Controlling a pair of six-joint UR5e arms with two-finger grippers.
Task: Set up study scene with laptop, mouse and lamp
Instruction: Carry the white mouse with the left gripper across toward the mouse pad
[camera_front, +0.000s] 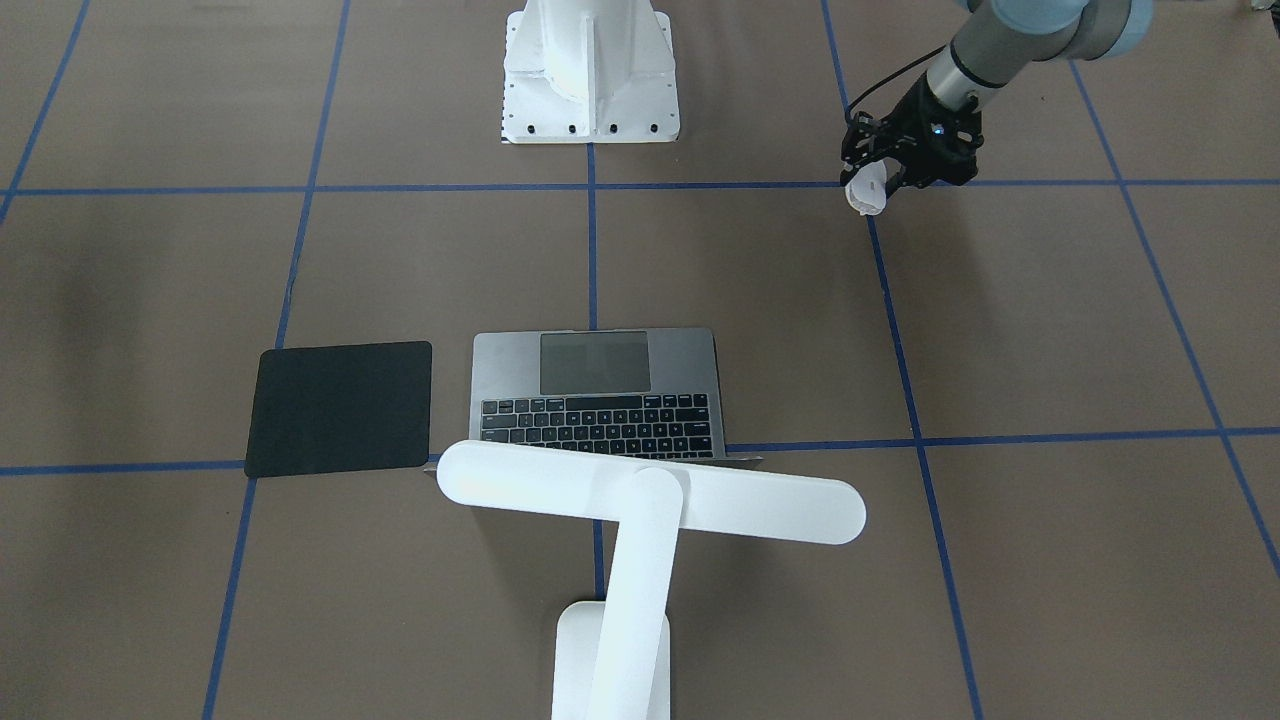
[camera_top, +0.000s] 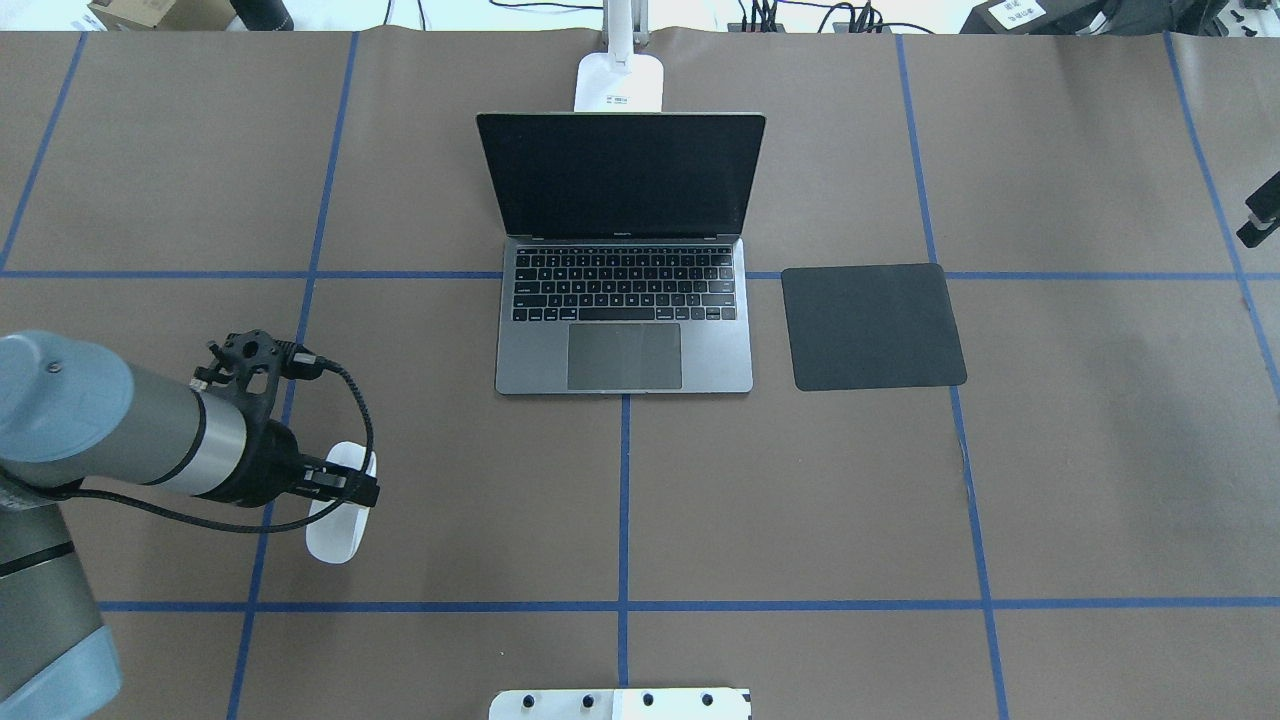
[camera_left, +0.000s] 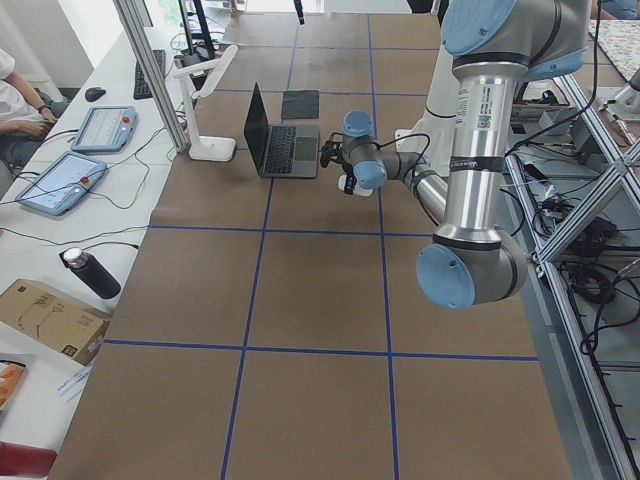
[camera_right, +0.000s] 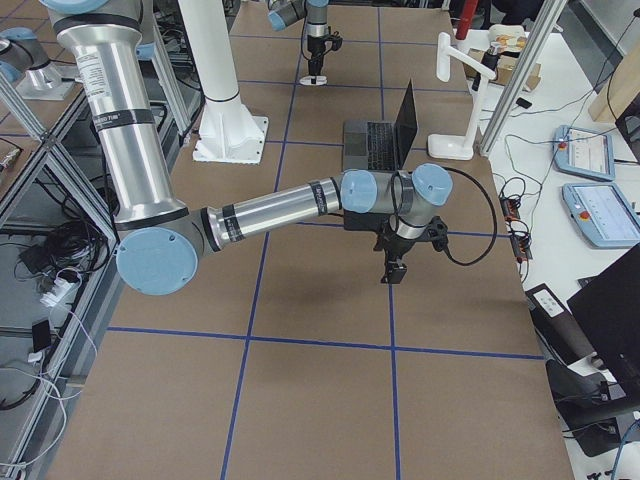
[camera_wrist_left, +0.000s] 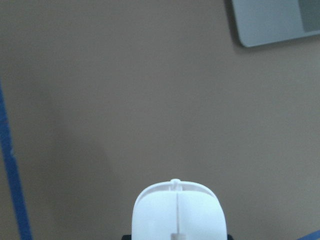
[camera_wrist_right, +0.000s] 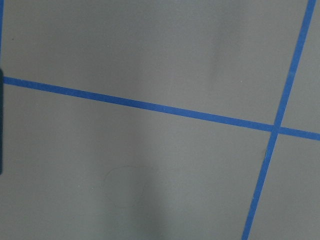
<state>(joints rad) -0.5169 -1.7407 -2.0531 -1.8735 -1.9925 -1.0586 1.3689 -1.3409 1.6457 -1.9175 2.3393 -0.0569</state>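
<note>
White mouse (camera_front: 864, 195) clamped in left gripper (camera_front: 876, 183), 1 o'clock of laptop (camera_front: 600, 395), front view. Overhead: 8 o'clock of laptop. Wrist view: smooth shell, likely light, slippery; pinch across flanks, gently. Side view: right gripper (camera_right: 393, 270), gap untellable.

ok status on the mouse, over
Left gripper shut on mouse, left of laptop. Right gripper out beyond mat, jaws open. Lamp behind open laptop. Laptop sits between mouse and mat.
</note>
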